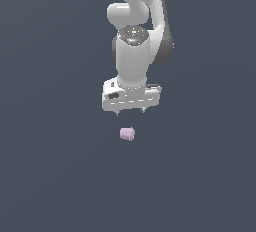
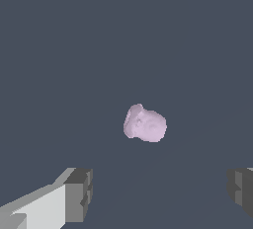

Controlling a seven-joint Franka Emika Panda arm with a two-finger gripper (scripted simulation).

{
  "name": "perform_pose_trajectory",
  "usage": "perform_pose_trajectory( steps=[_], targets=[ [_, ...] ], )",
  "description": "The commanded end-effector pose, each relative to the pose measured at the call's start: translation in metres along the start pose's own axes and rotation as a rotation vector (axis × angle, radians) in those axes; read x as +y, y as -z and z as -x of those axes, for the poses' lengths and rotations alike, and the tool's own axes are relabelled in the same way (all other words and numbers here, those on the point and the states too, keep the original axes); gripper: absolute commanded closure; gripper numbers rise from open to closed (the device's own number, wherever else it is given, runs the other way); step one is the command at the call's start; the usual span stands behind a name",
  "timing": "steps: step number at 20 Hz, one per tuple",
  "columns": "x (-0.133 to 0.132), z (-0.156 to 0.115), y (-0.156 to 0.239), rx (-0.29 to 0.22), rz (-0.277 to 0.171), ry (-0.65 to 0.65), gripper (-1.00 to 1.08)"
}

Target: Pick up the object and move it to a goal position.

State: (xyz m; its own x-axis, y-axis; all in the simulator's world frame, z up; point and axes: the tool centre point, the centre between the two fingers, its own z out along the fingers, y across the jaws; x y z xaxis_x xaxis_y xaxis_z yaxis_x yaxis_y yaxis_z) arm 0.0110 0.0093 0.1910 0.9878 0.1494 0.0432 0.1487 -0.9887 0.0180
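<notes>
Spread wide and holding nothing, gripper (image 1: 130, 111) hanging from the white arm (image 1: 135, 36) directly above the tiny pale pink block (image 1: 127, 134), apart from it, with the block (image 2: 144, 123) lying on the dark grey floor (image 1: 50, 176) between the two fingertips (image 2: 79, 193).

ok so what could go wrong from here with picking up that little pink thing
1. The pink block is far smaller than the open pincer, so a slightly off-centre descent could let one finger nudge it away rather than trap it.
2. The block looks rounded and lumpy in the wrist view, so it may roll or twist as the fingers close.
3. The pincer hangs above the block without touching it; closing too high would miss it.
</notes>
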Motion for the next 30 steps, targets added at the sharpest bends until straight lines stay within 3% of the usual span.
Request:
perform_pose_trajectory(
  steps=[1,30],
  targets=[
    [0.001,0.000,-0.003,-0.002,0.001,0.038,-0.92],
    [0.010,-0.008,-0.069,-0.032,-0.015,0.795,-0.92]
  ],
)
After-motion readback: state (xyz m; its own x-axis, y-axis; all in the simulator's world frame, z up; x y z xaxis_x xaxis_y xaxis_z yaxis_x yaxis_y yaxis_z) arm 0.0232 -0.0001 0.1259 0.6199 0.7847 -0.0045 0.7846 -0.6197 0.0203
